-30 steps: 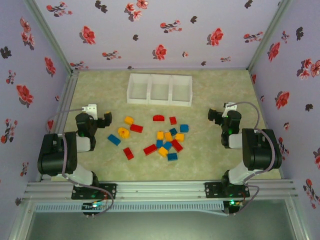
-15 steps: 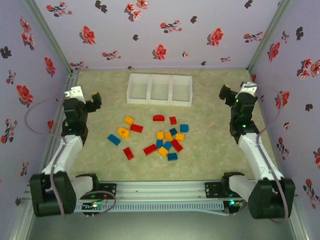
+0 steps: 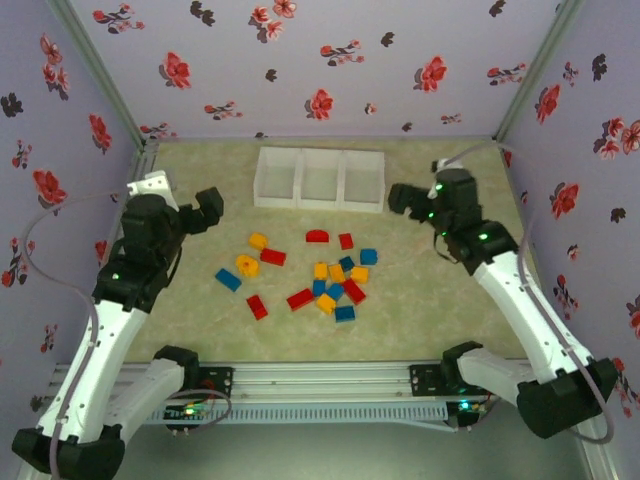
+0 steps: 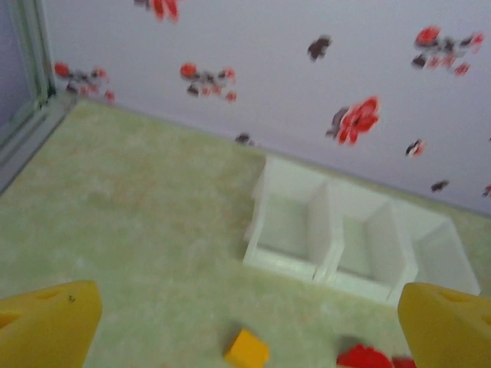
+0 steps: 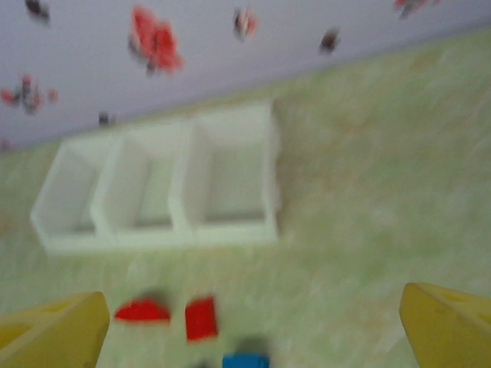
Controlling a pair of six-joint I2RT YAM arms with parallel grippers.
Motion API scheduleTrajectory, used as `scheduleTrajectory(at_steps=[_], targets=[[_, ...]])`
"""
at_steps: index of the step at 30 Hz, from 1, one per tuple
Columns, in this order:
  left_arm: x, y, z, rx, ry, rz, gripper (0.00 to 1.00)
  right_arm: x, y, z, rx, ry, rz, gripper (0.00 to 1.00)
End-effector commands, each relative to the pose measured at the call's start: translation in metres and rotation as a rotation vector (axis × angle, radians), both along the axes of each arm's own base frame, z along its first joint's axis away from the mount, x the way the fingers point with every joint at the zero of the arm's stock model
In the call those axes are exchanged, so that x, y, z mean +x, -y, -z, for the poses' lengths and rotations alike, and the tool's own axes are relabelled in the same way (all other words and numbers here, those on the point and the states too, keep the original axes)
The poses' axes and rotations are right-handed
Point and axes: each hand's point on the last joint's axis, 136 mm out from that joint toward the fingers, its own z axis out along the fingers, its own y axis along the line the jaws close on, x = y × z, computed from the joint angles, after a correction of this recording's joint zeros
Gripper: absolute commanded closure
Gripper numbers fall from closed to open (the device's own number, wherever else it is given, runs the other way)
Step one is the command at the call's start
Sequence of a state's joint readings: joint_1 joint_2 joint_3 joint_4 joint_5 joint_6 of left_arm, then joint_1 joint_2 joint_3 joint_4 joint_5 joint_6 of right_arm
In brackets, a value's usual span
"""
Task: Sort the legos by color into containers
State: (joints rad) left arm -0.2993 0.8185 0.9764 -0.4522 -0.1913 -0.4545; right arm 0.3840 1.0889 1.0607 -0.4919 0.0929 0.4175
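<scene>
Red, orange and blue legos [image 3: 335,283] lie scattered on the green mat, among them a red arched one [image 3: 317,237] and an orange one [image 3: 258,240]. The containers [image 3: 300,200], three joined white bins, stand behind them with nothing visible inside. My left gripper [image 3: 207,208] hovers left of the bins, open with nothing held; in its wrist view the left gripper [image 4: 247,326] frames an orange lego [image 4: 247,349] and the containers [image 4: 280,264]. My right gripper [image 3: 405,197] hovers by the bins' right end, open with nothing held. The right gripper [image 5: 249,330] looks over a red arched lego [image 5: 143,310] and a red lego [image 5: 201,318].
Floral walls [image 3: 320,70] close in the mat on the back, left and right. A metal rail [image 3: 320,380] runs along the near edge by the arm bases. Bare mat [image 3: 450,300] lies right of the pile.
Both arms have unfolded from a low crouch and reached up and forward. Over the last half second each gripper swung inward toward the bins, the right one much further.
</scene>
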Motion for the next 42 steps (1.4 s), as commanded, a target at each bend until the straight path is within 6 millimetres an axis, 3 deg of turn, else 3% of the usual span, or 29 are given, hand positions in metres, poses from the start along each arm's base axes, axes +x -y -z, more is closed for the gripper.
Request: scheduleTrajectory(at_steps=[1, 4, 6, 13, 26, 42], targets=[[-0.011, 0.004, 0.043, -0.004, -0.158, 0.004, 0.0, -0.01, -0.022, 0.071, 0.008, -0.192, 0.003, 0.06], [-0.012, 0.014, 0.045, 0.006, -0.199, 0.05, 0.01, -0.013, -0.04, 0.113, -0.057, -0.28, -0.01, 0.11], [-0.014, 0.016, 0.043, 0.028, -0.222, 0.062, 0.0, -0.014, -0.047, 0.13, -0.092, -0.312, -0.014, 0.13], [-0.016, 0.016, 0.037, 0.027, -0.225, 0.055, 0.0, -0.005, -0.058, 0.163, -0.154, -0.372, -0.02, 0.2], [-0.02, 0.02, 0.048, 0.06, -0.293, 0.073, 0.0, 0.013, -0.078, 0.199, -0.188, -0.437, -0.045, 0.27], [-0.023, 0.024, 0.048, 0.08, -0.314, 0.095, 0.0, 0.001, -0.079, 0.226, -0.268, -0.51, -0.052, 0.36]])
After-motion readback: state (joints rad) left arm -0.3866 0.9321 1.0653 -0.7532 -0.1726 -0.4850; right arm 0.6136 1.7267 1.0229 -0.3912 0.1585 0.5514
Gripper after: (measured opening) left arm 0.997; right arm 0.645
